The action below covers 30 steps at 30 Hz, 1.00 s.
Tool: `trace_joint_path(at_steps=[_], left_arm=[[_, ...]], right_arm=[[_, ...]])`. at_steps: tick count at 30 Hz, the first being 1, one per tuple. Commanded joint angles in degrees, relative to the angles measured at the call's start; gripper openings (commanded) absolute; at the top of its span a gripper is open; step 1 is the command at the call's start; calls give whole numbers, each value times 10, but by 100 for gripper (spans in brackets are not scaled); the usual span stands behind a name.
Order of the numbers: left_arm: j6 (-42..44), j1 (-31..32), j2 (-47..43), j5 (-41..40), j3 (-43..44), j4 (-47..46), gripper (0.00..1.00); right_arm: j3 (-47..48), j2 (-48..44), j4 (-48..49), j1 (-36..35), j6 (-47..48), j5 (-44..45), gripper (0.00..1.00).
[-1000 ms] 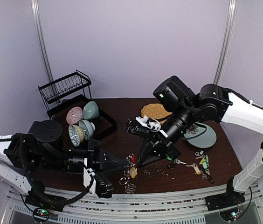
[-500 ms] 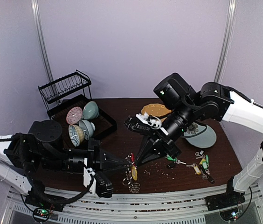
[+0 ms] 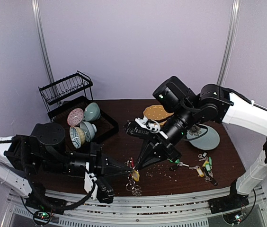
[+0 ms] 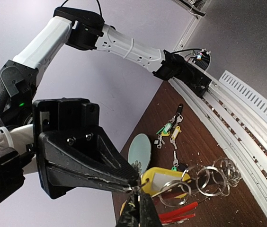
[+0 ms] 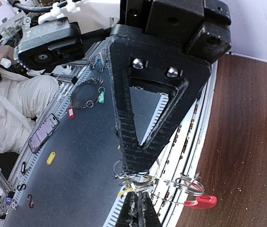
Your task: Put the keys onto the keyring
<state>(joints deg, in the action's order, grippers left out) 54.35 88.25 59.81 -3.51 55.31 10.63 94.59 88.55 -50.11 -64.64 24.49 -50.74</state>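
My left gripper (image 3: 130, 165) and right gripper (image 3: 135, 166) meet tip to tip above the table's near edge, both shut on the keyring (image 3: 134, 188). Its silver loops (image 4: 215, 176) dangle below the tips; the red arc is up at the tips. A yellow-tagged key (image 4: 165, 181) hangs from a loop right at the pinch; which jaws hold that loop I cannot tell. In the right wrist view my right gripper (image 5: 137, 193) nips the loop cluster (image 5: 140, 178) against the left gripper's black fingers (image 5: 145, 118), with a red tag (image 5: 200, 202) to the side. Several loose keys (image 3: 204, 165) lie at the right.
A teal plate (image 3: 208, 138) and a yellow dotted plate (image 3: 156, 112) lie behind the right arm. A black dish rack (image 3: 67, 90) with bowls (image 3: 84, 126) stands at the back left. Crumbs are scattered near a green-tagged key (image 3: 173, 161). The slotted metal rail (image 3: 171, 201) borders the near edge.
The right wrist has shifted slightly left and lower. The hanging loops have swung a little. Both grippers stay pinched together at the same spot.
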Motion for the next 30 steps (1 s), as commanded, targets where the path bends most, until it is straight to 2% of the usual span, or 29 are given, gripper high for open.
trace_joint_path(at_steps=[1, 22, 30], left_arm=[[14, 2, 5, 15, 20, -40, 0], [2, 1, 6, -17, 14, -52, 0], [-2, 2, -4, 5, 8, -55, 0]], right_arm=[[13, 10, -15, -2, 8, 15, 0], [10, 12, -6, -11, -5, 50, 0], [4, 9, 3, -11, -11, 63, 0]])
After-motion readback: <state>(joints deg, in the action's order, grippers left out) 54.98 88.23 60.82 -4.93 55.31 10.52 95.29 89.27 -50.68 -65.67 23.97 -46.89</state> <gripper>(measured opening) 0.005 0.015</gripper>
